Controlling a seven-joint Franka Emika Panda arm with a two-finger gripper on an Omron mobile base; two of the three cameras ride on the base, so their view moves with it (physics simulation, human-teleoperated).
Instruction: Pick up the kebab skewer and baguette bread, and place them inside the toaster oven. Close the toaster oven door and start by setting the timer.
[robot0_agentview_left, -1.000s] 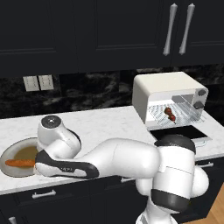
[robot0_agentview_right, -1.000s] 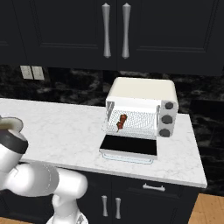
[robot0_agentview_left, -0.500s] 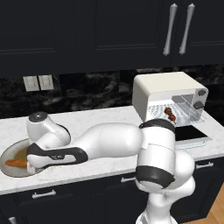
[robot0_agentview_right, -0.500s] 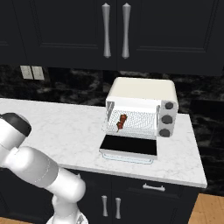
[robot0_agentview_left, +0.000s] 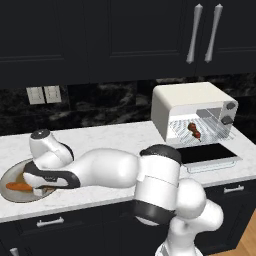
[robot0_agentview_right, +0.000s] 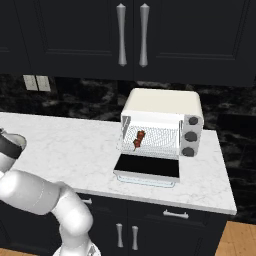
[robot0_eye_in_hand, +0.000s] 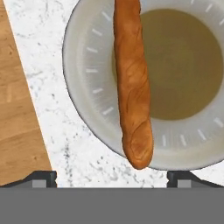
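Pincer (robot0_eye_in_hand: 112, 175), jaws fully spread, hovers above the baguette bread (robot0_eye_in_hand: 132, 83) lying across the plate (robot0_eye_in_hand: 87, 87). I centre the loaf between both fingertips, lower squarely, then close mid-loaf.

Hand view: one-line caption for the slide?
Open claw poised above the baguette bread lying across a round plate on the marble counter.
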